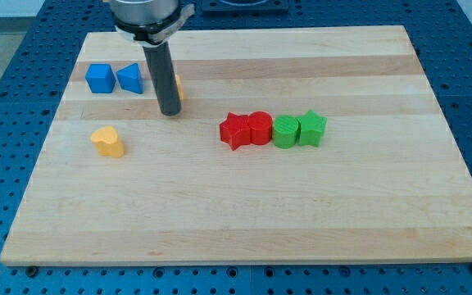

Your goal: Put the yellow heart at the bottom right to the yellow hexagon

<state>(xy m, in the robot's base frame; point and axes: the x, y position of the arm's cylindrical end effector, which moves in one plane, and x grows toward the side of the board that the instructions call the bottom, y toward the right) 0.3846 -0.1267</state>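
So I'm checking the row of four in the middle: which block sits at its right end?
The green star, at the view's right end. Left of it come the green round block, red round block and red star.

Board (244,213) holds two groups: at the view's upper left, cube (98,78) and triangle (129,79) touch side by side, with my tip (170,111) just right of them and the hexagon (179,87) mostly hidden behind the rod. Heart (107,141) lies alone below the cube, toward the view's bottom left of my tip. Mid-board, a touching row runs left to right: star (235,130), cylinder (259,127), second cylinder (285,130), second star (311,127).
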